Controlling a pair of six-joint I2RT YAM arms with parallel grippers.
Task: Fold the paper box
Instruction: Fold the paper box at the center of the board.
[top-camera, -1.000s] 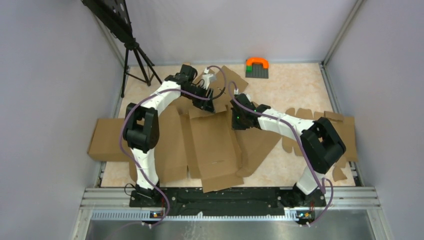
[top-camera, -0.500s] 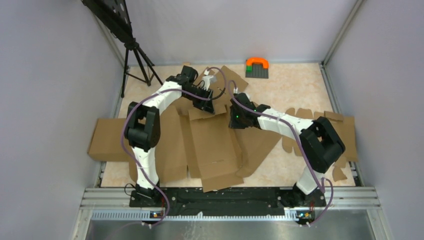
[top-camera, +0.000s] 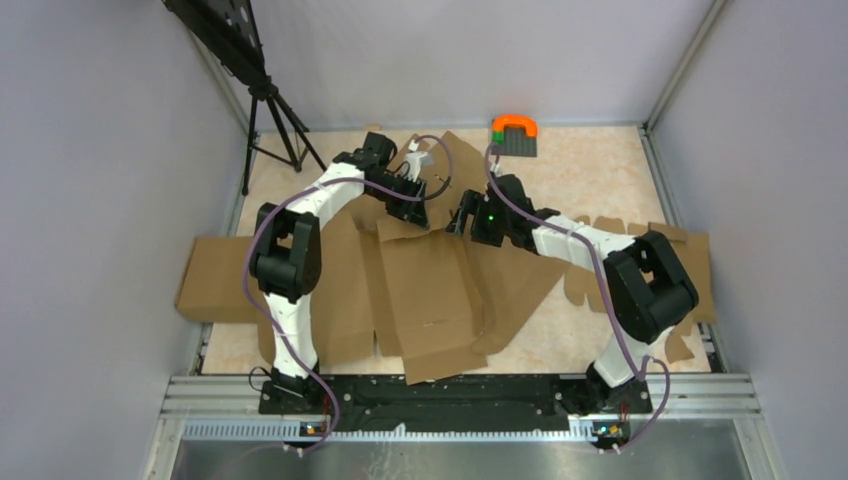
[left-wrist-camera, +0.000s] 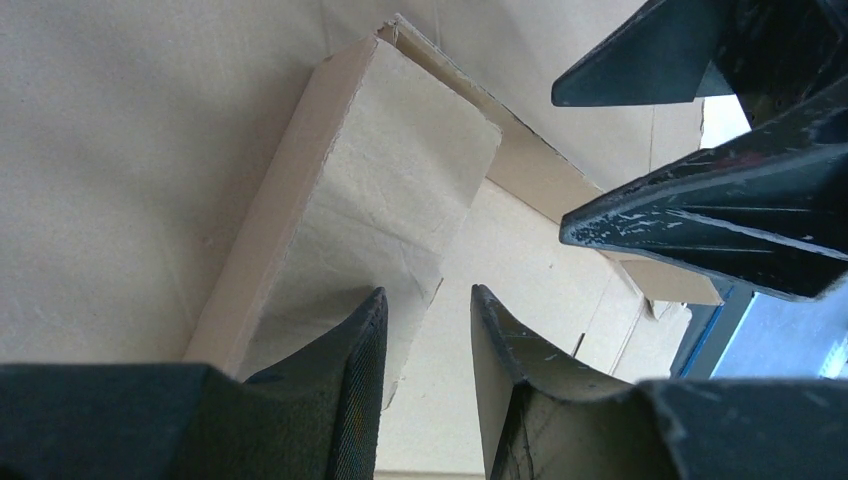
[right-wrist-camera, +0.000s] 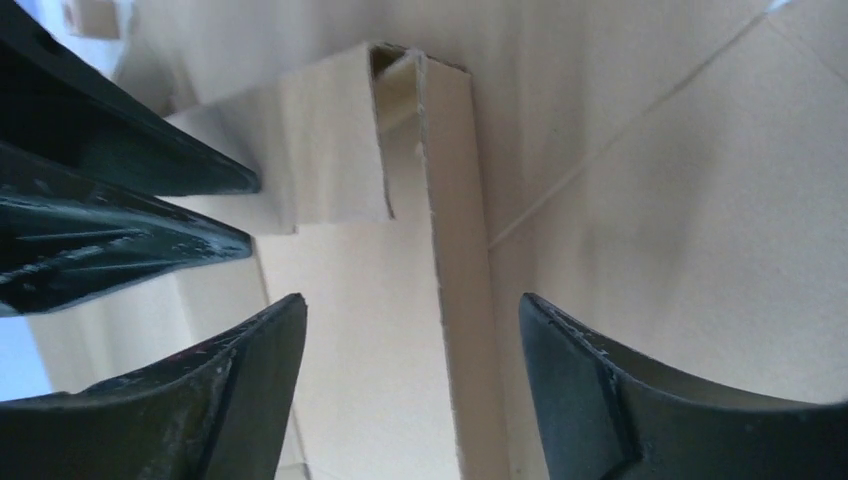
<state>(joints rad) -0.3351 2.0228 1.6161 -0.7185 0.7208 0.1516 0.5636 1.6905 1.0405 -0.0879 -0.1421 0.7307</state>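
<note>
One paper box (top-camera: 430, 290), one tripod (top-camera: 267, 92), one orange arch (top-camera: 515, 123)

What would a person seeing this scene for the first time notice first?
The paper box lies mostly flat at centre. Over its far end the open right gripper straddles a raised cardboard edge, close to the left gripper. An orange toy sits by the far wall.
</note>
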